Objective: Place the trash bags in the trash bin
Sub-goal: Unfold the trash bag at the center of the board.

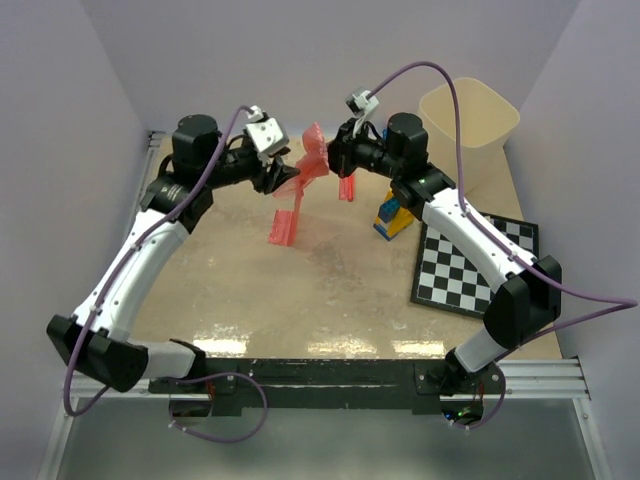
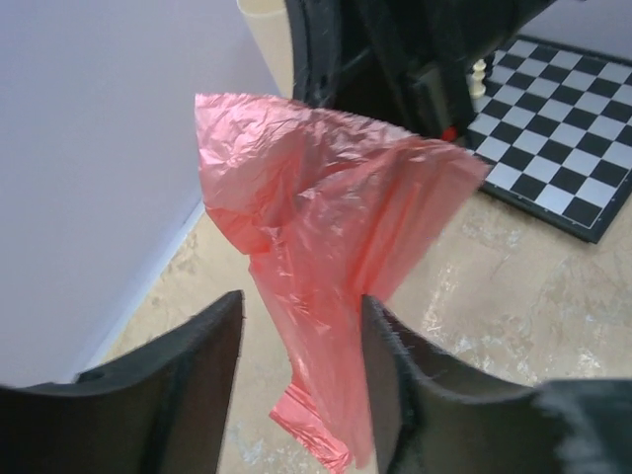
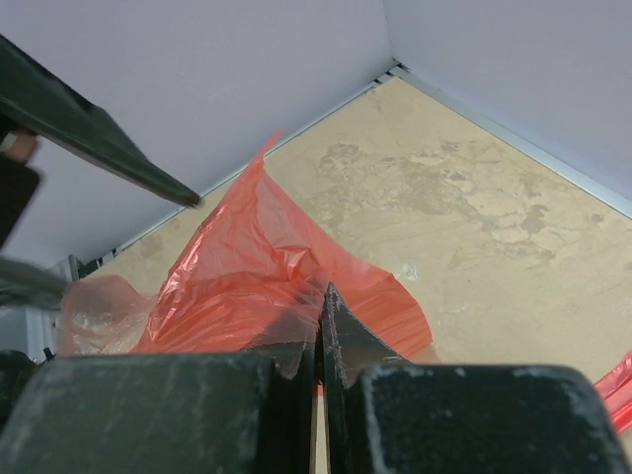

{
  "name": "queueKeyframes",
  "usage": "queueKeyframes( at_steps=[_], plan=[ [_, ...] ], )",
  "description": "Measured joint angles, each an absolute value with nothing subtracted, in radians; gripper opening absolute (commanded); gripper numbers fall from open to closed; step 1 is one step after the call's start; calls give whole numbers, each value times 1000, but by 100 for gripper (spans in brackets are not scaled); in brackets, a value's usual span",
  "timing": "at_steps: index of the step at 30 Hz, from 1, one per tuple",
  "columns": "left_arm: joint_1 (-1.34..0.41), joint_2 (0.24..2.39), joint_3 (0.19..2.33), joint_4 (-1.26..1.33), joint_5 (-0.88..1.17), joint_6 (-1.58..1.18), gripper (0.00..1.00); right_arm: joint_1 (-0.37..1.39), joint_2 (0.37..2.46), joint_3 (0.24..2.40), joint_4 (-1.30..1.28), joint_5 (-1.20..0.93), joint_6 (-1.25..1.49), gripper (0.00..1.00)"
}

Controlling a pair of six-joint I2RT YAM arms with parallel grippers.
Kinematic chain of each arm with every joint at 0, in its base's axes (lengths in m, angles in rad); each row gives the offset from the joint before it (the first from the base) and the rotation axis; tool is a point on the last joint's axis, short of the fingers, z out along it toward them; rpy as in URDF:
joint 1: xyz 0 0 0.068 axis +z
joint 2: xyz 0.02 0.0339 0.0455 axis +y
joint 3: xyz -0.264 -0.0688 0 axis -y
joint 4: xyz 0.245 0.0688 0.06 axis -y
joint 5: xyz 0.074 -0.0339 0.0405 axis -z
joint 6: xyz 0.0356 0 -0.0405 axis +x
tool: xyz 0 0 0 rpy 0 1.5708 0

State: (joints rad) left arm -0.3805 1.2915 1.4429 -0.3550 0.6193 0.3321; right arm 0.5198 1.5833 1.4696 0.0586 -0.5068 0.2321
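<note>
Top external view: the trash bag [image 1: 315,150] is held in the air between the two hands, above the far middle of the counter [image 1: 300,290]. The right hand [image 1: 332,162] is clenched on the bag's upper part. In the right wrist view its fingers [image 3: 341,341] are pressed together with red film pinched between them.

The left hand [image 1: 288,178] is released. In the left wrist view its fingers [image 2: 197,385] stand apart, and the crumpled bag hangs down through the gap, close to one finger but not pinched. From the bunched top a narrower red tail runs down toward the counter; contact with the surface cannot be told.

The trash bin [image 1: 480,150] stands upright in the far right corner, well apart from the bag, behind the right arm. A checkerboard [image 1: 475,265] lies on the right of the counter.
</note>
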Motion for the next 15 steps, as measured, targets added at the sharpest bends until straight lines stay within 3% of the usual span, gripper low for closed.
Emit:
queueKeyframes(
  at_steps=[3, 6, 15],
  plan=[
    [-381, 1376, 1481, -383, 597, 366, 35, 522, 1583, 1470, 58, -507, 226, 0],
    [-381, 1408, 1485, -407, 589, 388, 1, 522, 1583, 1469, 57, -507, 220, 0],
    [-377, 1343, 1433, -381, 379, 415, 0, 498, 1564, 1447, 12, -464, 218, 0]
  ],
)
